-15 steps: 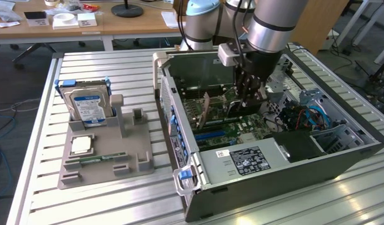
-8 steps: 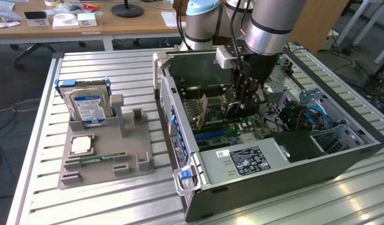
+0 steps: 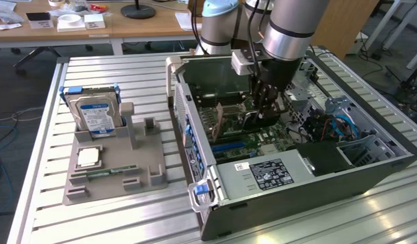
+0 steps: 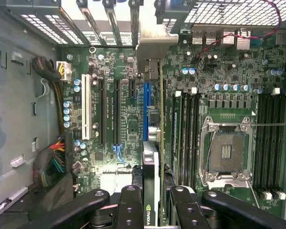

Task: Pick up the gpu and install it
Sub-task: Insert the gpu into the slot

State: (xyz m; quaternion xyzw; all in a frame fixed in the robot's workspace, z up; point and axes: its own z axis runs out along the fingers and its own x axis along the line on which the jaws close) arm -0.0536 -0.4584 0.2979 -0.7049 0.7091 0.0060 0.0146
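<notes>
The gpu (image 4: 151, 164) shows edge-on in the wrist view, a thin card with a green logo near the fingers (image 4: 129, 205) and a silvery bracket at its far end. My gripper (image 4: 155, 198) is shut on it, one finger on each face. The card hangs upright just above the motherboard (image 4: 119, 109), lined up beside the blue slot (image 4: 146, 102); whether it touches the slot I cannot tell. From the exterior view, my gripper (image 3: 266, 109) reaches down into the open computer case (image 3: 297, 193) with the gpu's brownish back (image 3: 232, 116) facing the exterior view's left.
Inside the case are a bare CPU socket (image 4: 226, 150), memory slots (image 4: 186, 129) and cable bundles (image 4: 50, 164). On the exterior view's left, a grey holder (image 3: 113, 178) carries a hard drive (image 3: 96, 114), a square chip (image 3: 88, 157) and a memory stick (image 3: 107, 173).
</notes>
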